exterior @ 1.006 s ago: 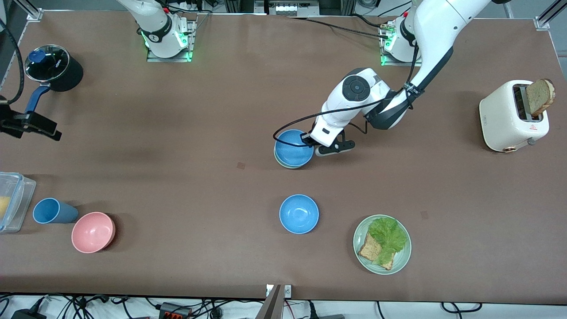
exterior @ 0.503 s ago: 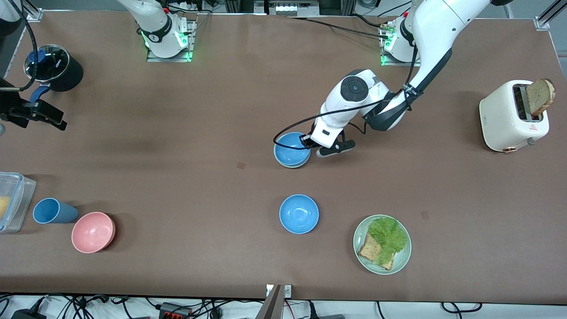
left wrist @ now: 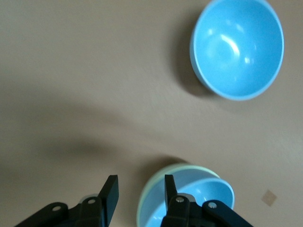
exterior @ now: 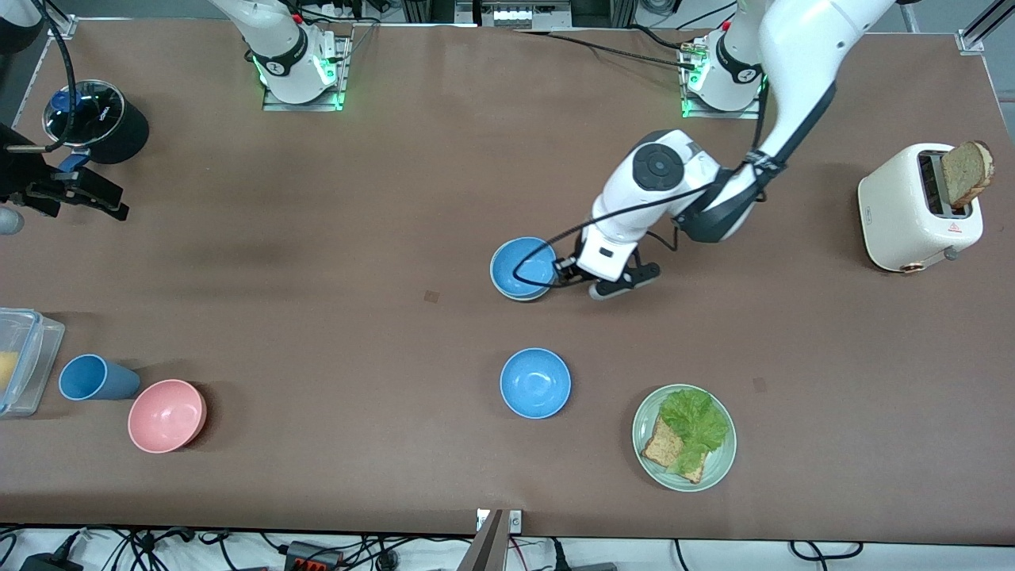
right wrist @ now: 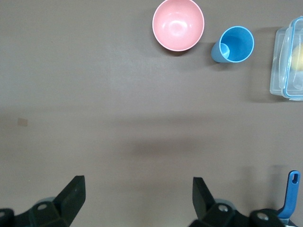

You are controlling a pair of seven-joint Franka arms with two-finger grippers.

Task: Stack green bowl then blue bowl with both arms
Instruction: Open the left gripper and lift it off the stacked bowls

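Note:
A blue bowl (exterior: 523,266) sits nested in the green bowl (exterior: 519,297), whose pale rim shows round it, in the middle of the table. My left gripper (exterior: 585,279) is open and empty beside the stack, toward the left arm's end. In the left wrist view the left gripper (left wrist: 139,189) has one finger over the green bowl's rim (left wrist: 143,208) and the other over bare table; the blue bowl (left wrist: 208,196) lies inside. My right gripper (exterior: 91,194) is open and empty over the right arm's end of the table; it also shows in the right wrist view (right wrist: 137,189).
A second blue bowl (exterior: 535,383) and a green plate (exterior: 718,464) with lettuce and bread lie nearer the camera. A toaster (exterior: 912,210) stands at the left arm's end. A pink bowl (exterior: 166,415), blue cup (exterior: 93,377), plastic container (exterior: 20,361) and black pot (exterior: 99,119) are at the right arm's end.
The left gripper set the blue bowl down into the green bowl, let go and drew back toward the left arm's end. The right gripper moved a little toward the pot.

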